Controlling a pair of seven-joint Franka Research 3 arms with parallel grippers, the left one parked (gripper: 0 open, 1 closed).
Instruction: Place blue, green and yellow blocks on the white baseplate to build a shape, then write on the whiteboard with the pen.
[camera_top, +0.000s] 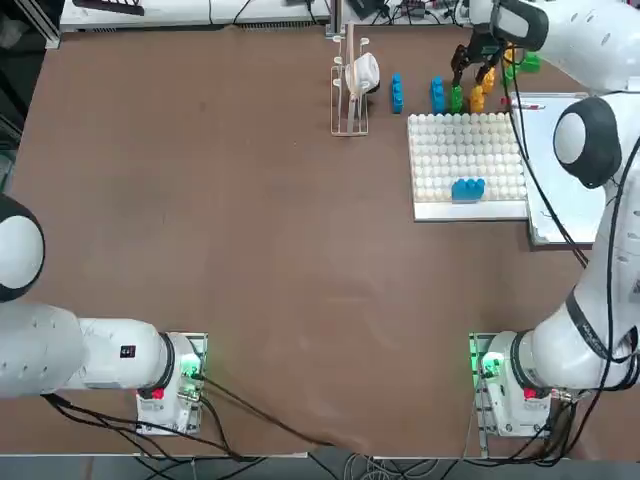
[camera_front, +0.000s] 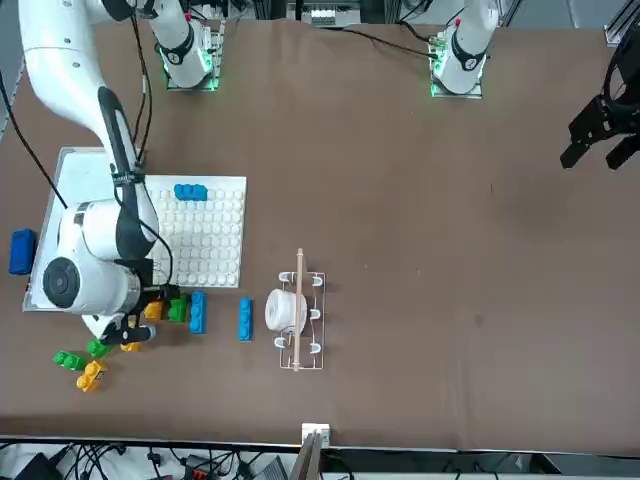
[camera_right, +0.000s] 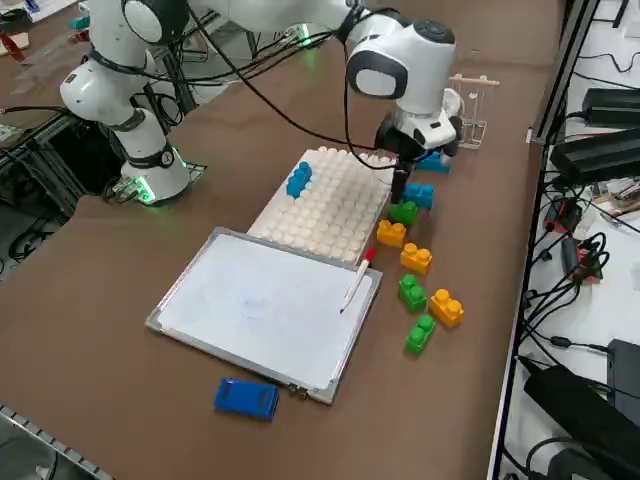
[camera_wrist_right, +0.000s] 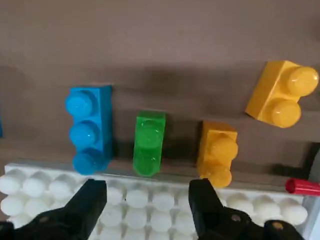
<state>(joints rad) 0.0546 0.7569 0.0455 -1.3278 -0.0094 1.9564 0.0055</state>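
The green block (camera_wrist_right: 149, 142) lies on the tabletop (camera_top: 250, 250) just beside the white baseplate (camera_top: 465, 211), probably lined up there for short transfers, while the right claw (camera_wrist_right: 148, 192) hangs nearby, fingers spread and empty, presumably to leave room to straddle a brick.

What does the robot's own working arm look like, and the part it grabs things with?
The right arm is glossy white and rounded, with dark grey bands and caps at its joints and loose black cables along it. Green light glows at its base. The right end effector is matte black, with two blocky fingers carrying small round metallic screw heads.
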